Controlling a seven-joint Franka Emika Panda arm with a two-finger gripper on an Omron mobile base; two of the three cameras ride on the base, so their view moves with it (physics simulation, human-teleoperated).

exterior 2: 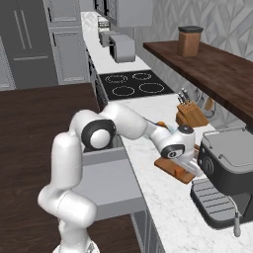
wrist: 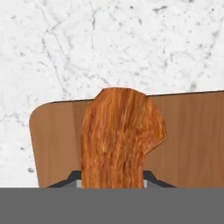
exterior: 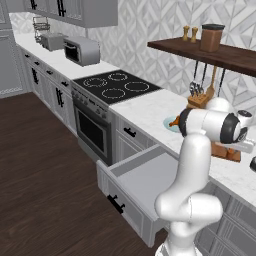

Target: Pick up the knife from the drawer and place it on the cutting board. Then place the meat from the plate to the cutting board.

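Observation:
In the hand view, the knife point(wrist: 120, 135) shows its orange-brown wooden handle standing up between my gripper's point(wrist: 113, 178) dark fingertips, which are shut on it. The blade is hidden. Right behind the handle lies the reddish-brown cutting board point(wrist: 192, 140), its rounded corner on the marble counter. From the right base view my gripper point(exterior 2: 190, 165) hangs low over the cutting board point(exterior 2: 172, 169). The pale plate point(exterior: 169, 125) with the orange-brown meat point(exterior: 174, 121) sits on the counter behind my arm. The grey drawer point(exterior: 145, 175) stands pulled open below the counter.
A wooden knife block point(exterior 2: 190, 114) stands at the wall behind the board. A grey coffee machine point(exterior 2: 225, 165) is close on the board's right. A black cooktop point(exterior: 117, 85) lies further along the counter, and a dark shelf point(exterior 2: 212, 69) hangs overhead.

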